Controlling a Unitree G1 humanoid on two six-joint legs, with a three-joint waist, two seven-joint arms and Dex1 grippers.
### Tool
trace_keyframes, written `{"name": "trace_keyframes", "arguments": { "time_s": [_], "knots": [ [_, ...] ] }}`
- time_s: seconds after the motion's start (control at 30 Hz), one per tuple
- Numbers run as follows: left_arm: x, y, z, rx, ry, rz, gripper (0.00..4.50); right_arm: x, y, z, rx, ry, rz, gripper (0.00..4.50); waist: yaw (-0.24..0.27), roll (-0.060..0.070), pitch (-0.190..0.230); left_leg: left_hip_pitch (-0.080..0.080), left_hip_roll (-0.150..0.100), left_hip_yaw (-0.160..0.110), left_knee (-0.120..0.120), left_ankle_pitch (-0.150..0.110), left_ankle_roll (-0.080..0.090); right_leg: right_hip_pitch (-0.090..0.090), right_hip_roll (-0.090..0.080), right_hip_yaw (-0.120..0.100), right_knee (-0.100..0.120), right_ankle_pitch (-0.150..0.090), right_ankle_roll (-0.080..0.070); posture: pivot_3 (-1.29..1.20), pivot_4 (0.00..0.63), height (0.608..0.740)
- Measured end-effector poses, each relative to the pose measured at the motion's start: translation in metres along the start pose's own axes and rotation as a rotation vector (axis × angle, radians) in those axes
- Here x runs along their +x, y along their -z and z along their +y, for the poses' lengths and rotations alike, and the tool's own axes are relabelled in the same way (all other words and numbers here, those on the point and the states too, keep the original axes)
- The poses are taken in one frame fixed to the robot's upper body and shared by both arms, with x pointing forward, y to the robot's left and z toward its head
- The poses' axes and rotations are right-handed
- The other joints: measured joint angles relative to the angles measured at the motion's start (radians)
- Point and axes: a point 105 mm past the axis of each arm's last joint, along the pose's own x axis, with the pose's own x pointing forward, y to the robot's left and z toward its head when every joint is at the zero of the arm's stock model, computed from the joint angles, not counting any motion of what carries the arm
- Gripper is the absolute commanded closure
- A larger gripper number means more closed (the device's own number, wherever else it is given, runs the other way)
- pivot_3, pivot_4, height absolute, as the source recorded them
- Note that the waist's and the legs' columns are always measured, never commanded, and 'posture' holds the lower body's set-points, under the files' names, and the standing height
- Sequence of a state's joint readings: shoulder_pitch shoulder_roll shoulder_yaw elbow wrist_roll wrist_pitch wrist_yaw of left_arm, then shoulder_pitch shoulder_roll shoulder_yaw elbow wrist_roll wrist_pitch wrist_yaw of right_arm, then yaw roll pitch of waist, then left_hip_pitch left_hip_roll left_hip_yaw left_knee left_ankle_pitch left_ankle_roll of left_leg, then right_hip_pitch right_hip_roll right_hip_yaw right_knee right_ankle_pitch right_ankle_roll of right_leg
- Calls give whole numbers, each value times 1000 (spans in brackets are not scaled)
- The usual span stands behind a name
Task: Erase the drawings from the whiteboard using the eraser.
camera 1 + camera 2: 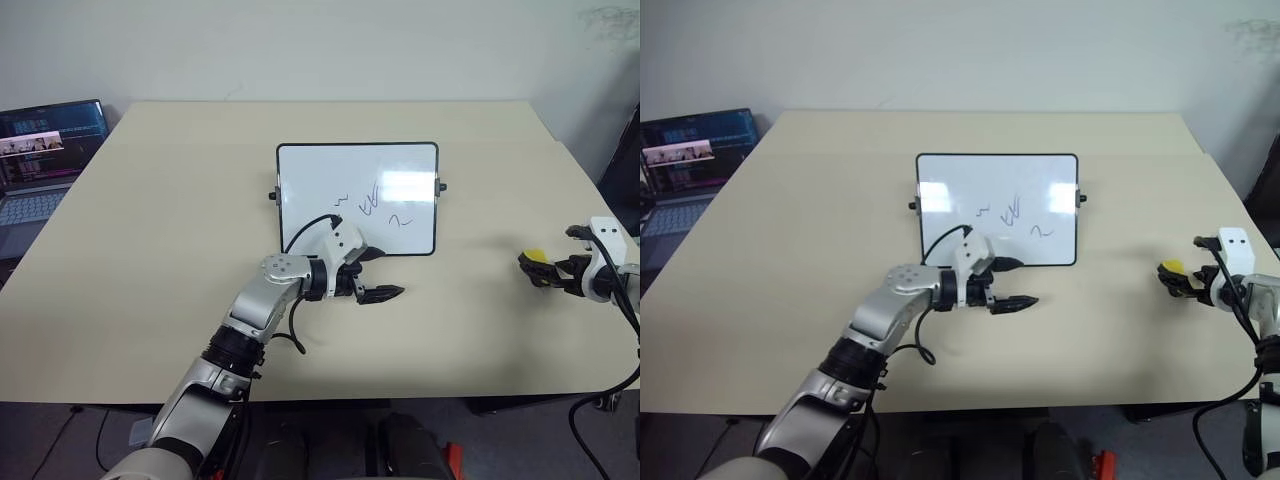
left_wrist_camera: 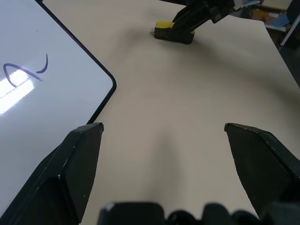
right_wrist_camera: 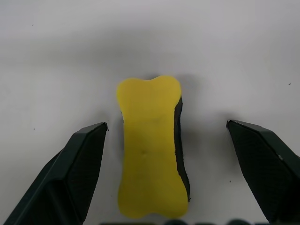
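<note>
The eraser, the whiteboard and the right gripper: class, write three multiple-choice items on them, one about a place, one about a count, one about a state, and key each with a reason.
1. Where does the eraser lie?
A. on the whiteboard
B. on the table, to the right of the whiteboard
C. on the laptop

2. How many drawings are on the whiteboard?
A. three
B. none
C. eight

3. How stand the jaws of the right gripper?
A. shut on the eraser
B. open, one finger on either side of the eraser
C. shut on the whiteboard

Key:
1 B: the yellow block rests on bare table.
2 A: three dark squiggles show.
3 B: the right wrist view shows gaps on both sides.
</note>
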State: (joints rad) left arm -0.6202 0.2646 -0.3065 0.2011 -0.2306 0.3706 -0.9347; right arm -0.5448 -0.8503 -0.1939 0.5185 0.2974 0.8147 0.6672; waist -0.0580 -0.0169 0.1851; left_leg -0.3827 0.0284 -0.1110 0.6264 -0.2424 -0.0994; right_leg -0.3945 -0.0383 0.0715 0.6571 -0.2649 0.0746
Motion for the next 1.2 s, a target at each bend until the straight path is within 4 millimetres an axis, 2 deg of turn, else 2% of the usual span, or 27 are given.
{"name": "trace_keyframes", "arguments": {
  "time_s": [0.2,0.23,0.27,0.6,0.7,0.87,1.0,1.1,1.2],
  "knots": [
    [-2,1,1,3,-8,5,0,2,0,2,6,-6,-3,3078,0,0,0,0,0,0,0,0,0,0,0,0,0,0,0,0,150,740],
    [-2,1,1,2,-8,5,0,2,0,1,5,-6,-4,3350,0,0,0,0,0,0,0,0,0,0,0,0,0,0,0,0,150,740],
    [-2,1,1,1,-9,6,0,2,0,1,6,-6,-5,3440,0,0,0,0,0,0,0,0,0,0,0,0,0,0,0,0,150,740],
    [-4,4,2,-9,-16,17,0,4,-2,3,4,-12,-13,3452,-1,0,0,0,0,0,0,0,0,0,0,0,0,0,0,0,150,740],
    [-11,4,7,-3,-40,20,0,0,-16,14,-46,-34,-50,3452,-5,2,1,0,0,0,0,0,0,0,0,0,1,0,0,0,150,740],
    [-44,-5,33,28,-174,21,0,-19,-70,62,-220,-140,-202,3452,-14,2,1,0,0,0,0,0,0,-1,0,0,2,0,0,0,150,740],
    [-95,-17,61,72,-347,33,0,-33,-113,110,-373,-213,-323,3452,-19,2,2,0,0,-1,0,0,0,-1,0,0,1,0,1,0,150,740],
    [-118,-22,71,90,-439,33,0,-30,-124,141,-442,-278,-352,3453,-19,2,2,0,0,-1,0,0,0,-1,0,0,1,0,0,0,150,740],
    [-127,-14,71,74,-469,49,0,-20,-120,160,-488,-316,-333,3466,-5,2,2,-2,0,-1,0,0,0,-2,0,-1,0,0,0,0,150,740]
  ]
}}
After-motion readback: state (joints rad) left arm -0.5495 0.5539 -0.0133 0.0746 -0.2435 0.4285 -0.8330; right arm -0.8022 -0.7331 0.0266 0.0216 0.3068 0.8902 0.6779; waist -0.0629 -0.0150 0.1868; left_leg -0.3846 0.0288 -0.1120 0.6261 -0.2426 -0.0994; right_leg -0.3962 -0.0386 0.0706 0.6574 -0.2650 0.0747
